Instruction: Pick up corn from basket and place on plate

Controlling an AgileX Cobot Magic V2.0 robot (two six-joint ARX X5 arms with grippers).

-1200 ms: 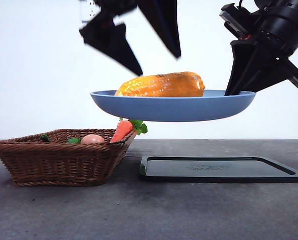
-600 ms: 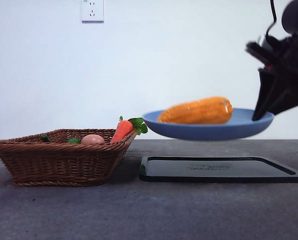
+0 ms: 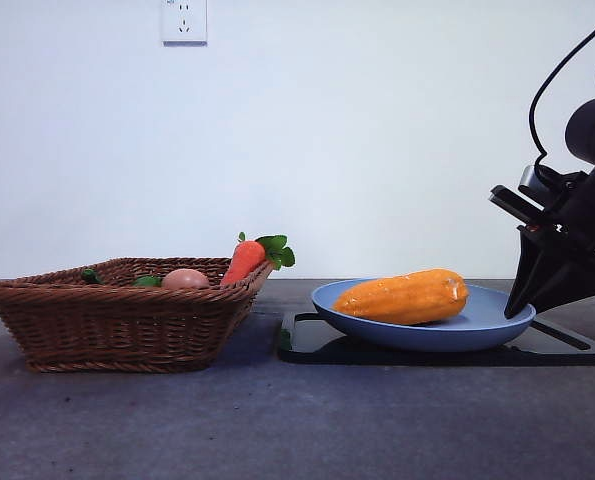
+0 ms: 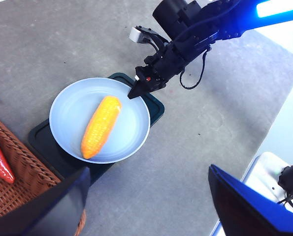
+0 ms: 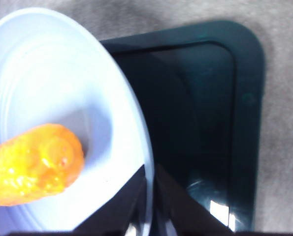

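Grey worktop (image 3: pixel 127 420) below a plain white wall carrying 2 sockets (image 3: pixel 184 21); landmark for all positions is the black tray (image 3: pixel 567 349). Plate (image 3: pixel 497 325), light blue, sits on the tray, covering its middle in the left wrist view; corn (image 3: pixel 405 297) lies lengthwise inside the plate, touching its floor, tapered end toward the basket. Basket (image 3: pixel 117 325) stands beside the tray on the worktop, a small gap between them; it holds a carrot (image 3: pixel 243 262) propped on the rim nearest the tray and a small round pinkish item (image 3: pixel 184 279). Right gripper (image 5: pixel 149 206) meets the plate at the rim farthest from the basket; its 2 fingers are closed to a narrow slit with the plate's edge between them, 1 above and 1 below, so the rim is pinched; such an edge hold presumably lets the arm carry or steady the plate without touching the corn. Left gripper (image 4: pixel 146 201) hangs high above the tray and to 1 side, fingers spread wide and holding nothing, clear of the plate, probably so as not to obstruct the other arm. Judgement: corn is out of the basket and on the plate, so the stated task appears essentially complete; what remains is likely release of the rim.
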